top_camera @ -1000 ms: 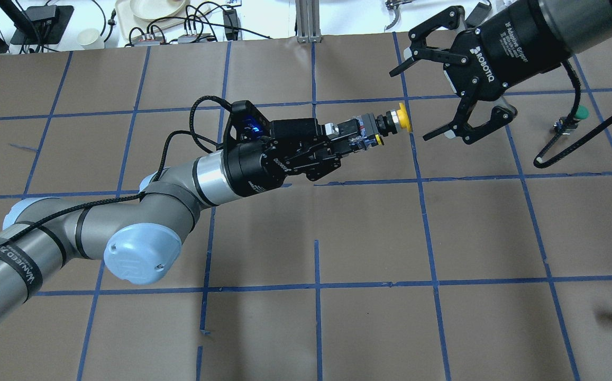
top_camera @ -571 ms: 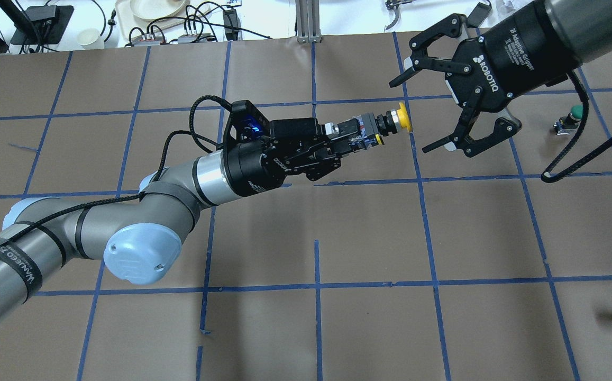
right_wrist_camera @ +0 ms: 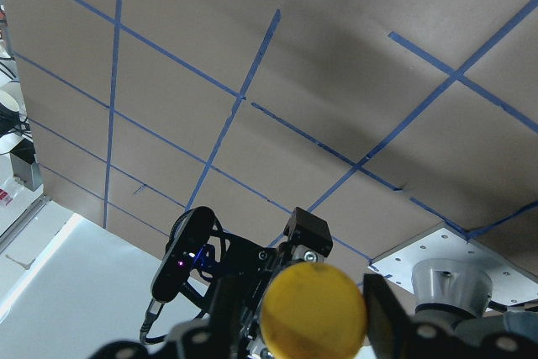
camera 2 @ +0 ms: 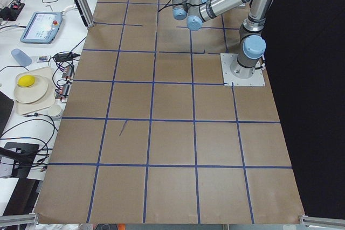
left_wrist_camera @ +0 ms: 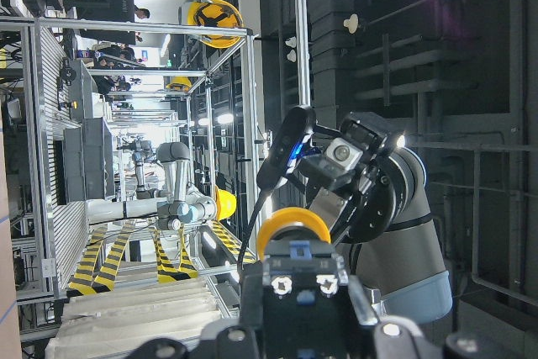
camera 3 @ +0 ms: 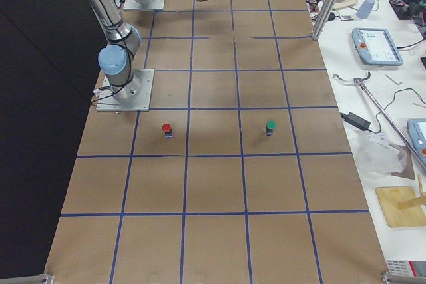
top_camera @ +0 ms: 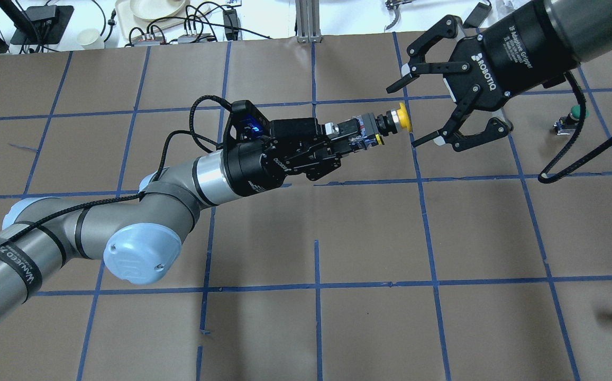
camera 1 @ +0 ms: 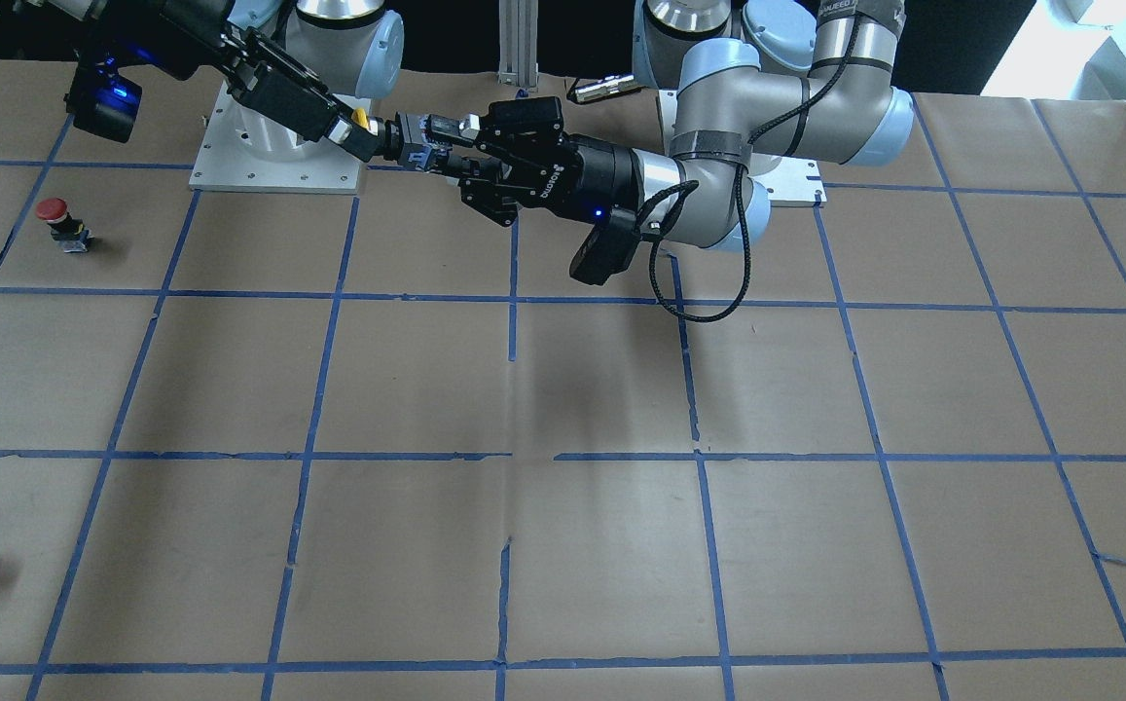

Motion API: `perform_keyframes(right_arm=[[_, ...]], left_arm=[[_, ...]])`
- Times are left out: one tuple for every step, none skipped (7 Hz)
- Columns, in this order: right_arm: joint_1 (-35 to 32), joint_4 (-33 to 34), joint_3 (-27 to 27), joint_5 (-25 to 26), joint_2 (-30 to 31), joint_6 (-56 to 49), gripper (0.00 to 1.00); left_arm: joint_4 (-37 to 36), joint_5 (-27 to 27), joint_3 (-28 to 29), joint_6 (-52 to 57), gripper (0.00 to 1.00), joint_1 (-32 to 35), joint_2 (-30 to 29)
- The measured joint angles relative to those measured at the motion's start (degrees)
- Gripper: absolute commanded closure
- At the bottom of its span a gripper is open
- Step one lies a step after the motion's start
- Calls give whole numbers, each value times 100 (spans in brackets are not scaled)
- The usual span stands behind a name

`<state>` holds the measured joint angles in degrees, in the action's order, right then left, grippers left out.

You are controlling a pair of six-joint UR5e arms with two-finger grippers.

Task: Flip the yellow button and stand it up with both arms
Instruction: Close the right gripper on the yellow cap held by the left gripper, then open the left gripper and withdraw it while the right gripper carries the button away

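Brown gridded table [top_camera: 369,233] underneath. Left gripper [top_camera: 350,138] clamped on the yellow button [top_camera: 374,128] by its switch body, held horizontal in the air, cap pointing away. Right gripper [top_camera: 401,117]: jaws wide apart, fingertips flanking the cap.

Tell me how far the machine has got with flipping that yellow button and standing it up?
Done: the yellow button is off the table, clamped by its boxy body in the left tool, cap pointing sideways. In hand: the right tool is open with a finger on either side of the cap, not yet closed. Left: the right tool's grip, the flip, and standing the button on the table.
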<state>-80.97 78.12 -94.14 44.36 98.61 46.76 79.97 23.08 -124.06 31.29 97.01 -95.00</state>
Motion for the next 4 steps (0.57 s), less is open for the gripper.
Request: perform_keyframes(right_arm=[[5,0,9,-54,-1,18,92],[11,-4,13,-61,1,24,92],[17,-6,19,-84,7,26,92],[30,-7,20,-83,7,26,92]], left_arm=[[1,0,0,0,49,0,0],[1,-1,1,-5,1,2,1],[2,-18,3,-30,0,-3,11],[-1,-49,33,-92,0,-22,22]])
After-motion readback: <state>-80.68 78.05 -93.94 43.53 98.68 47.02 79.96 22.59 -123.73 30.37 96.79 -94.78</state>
